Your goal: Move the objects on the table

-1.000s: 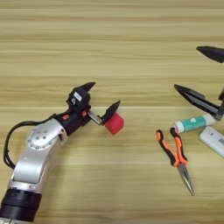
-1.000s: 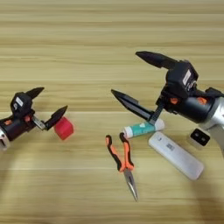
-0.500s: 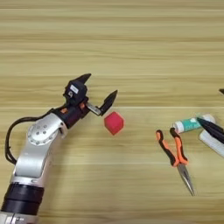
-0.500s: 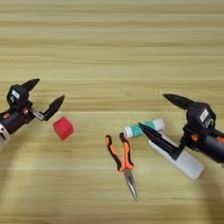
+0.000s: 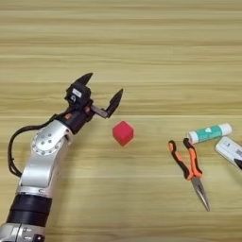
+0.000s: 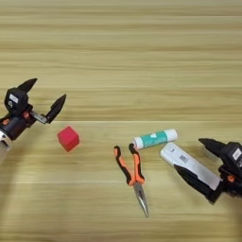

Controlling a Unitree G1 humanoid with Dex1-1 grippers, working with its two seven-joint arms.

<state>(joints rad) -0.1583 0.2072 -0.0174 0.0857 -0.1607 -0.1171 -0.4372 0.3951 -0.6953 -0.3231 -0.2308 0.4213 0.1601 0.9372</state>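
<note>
— Two task objects, positions relative to the pliers? Start with the cube.

— Small red cube point(image 6: 68, 138) sits on the table point(image 6: 123, 47), well left of the orange-handled pliers point(image 6: 131, 172), slightly above their handle ends. Nothing touches it. Left end effector point(image 5: 100, 98) hangs just up-left of the cube, farther from the pliers, both black fingers spread wide, grasping nothing. Fingertips point up and to the right; my reading is that it is clear of the cube and not about to close, since the cube lies outside the gap.

— White device?

— Flat white device point(image 6: 189, 165) lies just right of the pliers, angled down to the right, grey windows facing up. Right end effector point(image 6: 194, 160) is over its far end: one finger shows above the device's far end, the other along its lower edge. Fingers spread, straddling the body but not clamped on it as far as I can see. Likely lined up for a grip across the narrow width.

— Anything else?

— Green-and-white tube point(image 6: 155, 139), just up-right of the pliers' handles, close to the device's near end but apart from it. A closing grip could nudge it; a guess only.
</note>
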